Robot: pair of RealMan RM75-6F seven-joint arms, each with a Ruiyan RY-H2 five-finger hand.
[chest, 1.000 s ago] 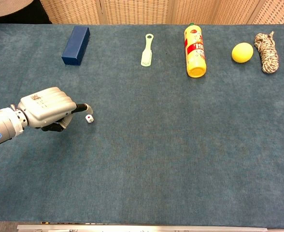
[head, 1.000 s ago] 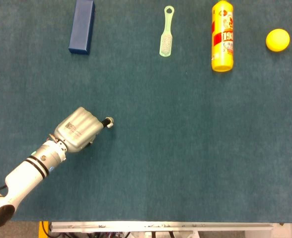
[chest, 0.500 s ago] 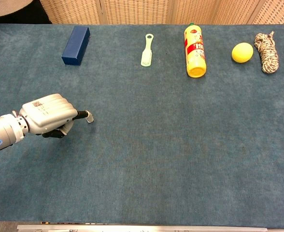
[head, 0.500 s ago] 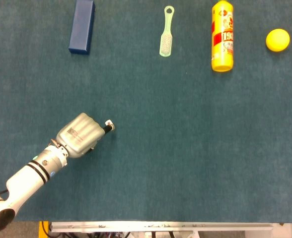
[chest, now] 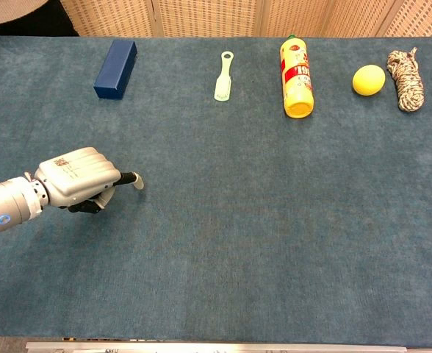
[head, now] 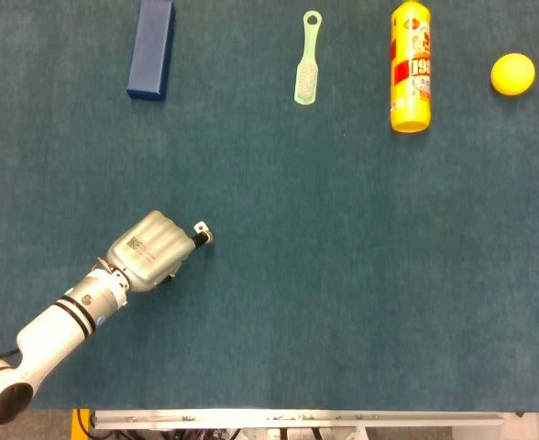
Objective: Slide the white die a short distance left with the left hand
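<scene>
A robot's left hand [head: 150,250] rests low on the blue-green table [head: 343,275], near its left side, with the fingers curled under the silver knuckle shell and one dark finger with a pale tip stretched out toward the right. The white die [head: 200,228] sits on the cloth just beyond that fingertip, touching it or very nearly so; from the head view it shows as a small pale square at the tip's far side, while in the chest view the hand [chest: 78,177] and its extended finger [chest: 131,178] cover it wholly. The hand grips nothing; whether the finger actually presses on the die cannot be told. Along the far edge of the table lie a dark blue box [head: 151,49], a pale green brush [head: 307,60] with its handle pointing away, a yellow bottle [head: 410,66] with a red label lying on its side, a yellow ball [head: 512,73] and, at the right edge, a coil of rope [chest: 405,79]. All stand well apart from the die. The right hand appears in neither view.
</scene>
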